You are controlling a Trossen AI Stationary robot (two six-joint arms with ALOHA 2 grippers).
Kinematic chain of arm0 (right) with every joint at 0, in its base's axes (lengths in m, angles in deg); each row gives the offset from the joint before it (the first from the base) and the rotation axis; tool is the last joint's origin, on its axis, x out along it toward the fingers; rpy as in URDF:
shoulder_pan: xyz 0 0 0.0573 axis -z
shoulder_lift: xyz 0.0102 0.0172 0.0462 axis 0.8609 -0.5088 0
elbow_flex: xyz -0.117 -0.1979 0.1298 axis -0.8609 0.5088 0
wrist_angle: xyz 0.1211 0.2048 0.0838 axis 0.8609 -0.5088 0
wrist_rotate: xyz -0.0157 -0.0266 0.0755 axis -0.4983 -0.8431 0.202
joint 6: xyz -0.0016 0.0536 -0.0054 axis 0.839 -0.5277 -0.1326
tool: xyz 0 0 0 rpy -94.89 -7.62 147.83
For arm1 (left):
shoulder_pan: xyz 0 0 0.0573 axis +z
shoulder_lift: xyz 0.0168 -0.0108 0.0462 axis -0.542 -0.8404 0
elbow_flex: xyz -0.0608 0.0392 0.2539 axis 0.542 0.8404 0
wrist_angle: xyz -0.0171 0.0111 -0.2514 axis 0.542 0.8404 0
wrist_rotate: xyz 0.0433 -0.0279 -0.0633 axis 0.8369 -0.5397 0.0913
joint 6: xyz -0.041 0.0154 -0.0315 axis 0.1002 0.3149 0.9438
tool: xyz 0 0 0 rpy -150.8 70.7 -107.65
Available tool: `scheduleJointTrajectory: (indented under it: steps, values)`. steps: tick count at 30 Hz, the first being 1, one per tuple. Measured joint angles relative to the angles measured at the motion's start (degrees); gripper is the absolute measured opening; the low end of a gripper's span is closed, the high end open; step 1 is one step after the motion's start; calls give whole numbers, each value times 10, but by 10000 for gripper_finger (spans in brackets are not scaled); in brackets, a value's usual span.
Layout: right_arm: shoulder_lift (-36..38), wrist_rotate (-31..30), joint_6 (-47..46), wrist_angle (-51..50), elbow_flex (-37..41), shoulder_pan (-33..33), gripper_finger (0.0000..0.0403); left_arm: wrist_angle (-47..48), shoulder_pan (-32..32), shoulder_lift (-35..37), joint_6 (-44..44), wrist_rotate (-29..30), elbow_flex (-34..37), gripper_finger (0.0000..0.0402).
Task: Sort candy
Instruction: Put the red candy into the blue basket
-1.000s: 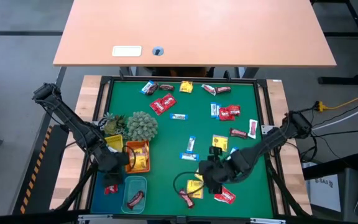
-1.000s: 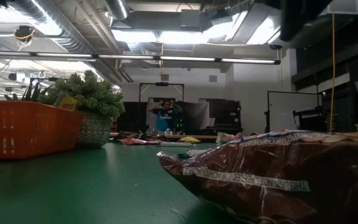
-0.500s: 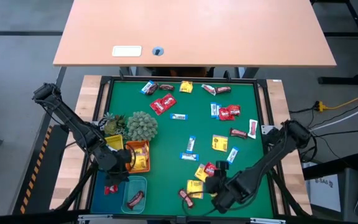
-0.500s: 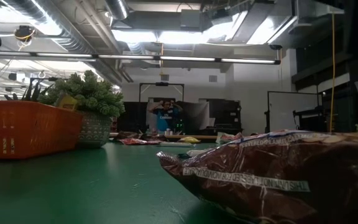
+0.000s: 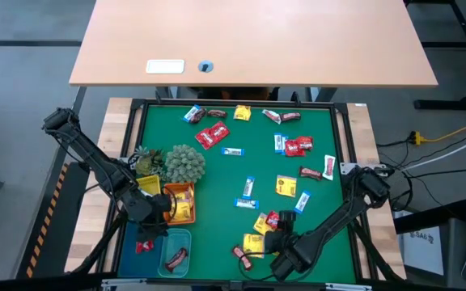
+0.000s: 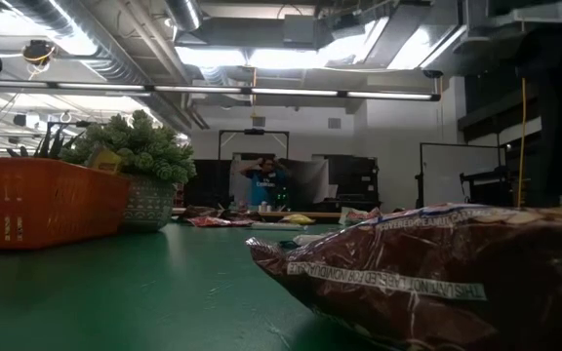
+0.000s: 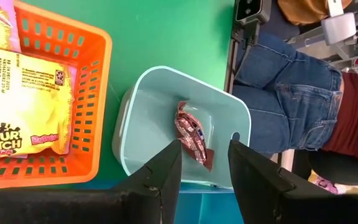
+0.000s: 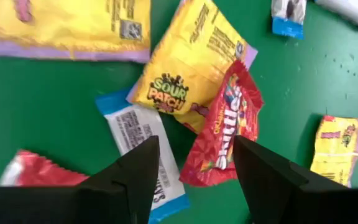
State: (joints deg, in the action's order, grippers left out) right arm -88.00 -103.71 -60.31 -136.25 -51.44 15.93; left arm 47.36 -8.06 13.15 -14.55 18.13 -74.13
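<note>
High view: most candy (image 5: 291, 146) is still lying scattered on the green table (image 5: 217, 174), a few pieces already being kept in the orange tray (image 5: 179, 202) and teal tray (image 5: 175, 251). Low view: a lit workshop room with a distant person is being shown. Wrist views: left end effector (image 7: 205, 168) is being held released over the teal tray's brown bar (image 7: 192, 132), right end effector (image 8: 196, 167) released over a red packet (image 8: 227, 127).

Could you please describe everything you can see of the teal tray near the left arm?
The pale teal plastic tray is a shallow rounded-corner tub, upright on the green table beside the orange slatted basket. One dark brown wrapped candy bar lies inside. The left claw hovers open above it, not touching.
</note>
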Motion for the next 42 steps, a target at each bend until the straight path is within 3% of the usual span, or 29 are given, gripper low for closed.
scheduleJointTrajectory:
  steps: [8,15,32,42]
  values:
    - [-18,0,0,-10,0,0,205,0,0,0,0,0,0,126]
    - [-19,-36,-4,-31,0,0,204,0,0,0,0,0,0,126]
    - [-19,-25,-11,-41,0,6,203,-1,0,0,0,1,0,126]
    - [-19,2,-10,-29,40,20,126,-1,0,0,0,1,0,126]
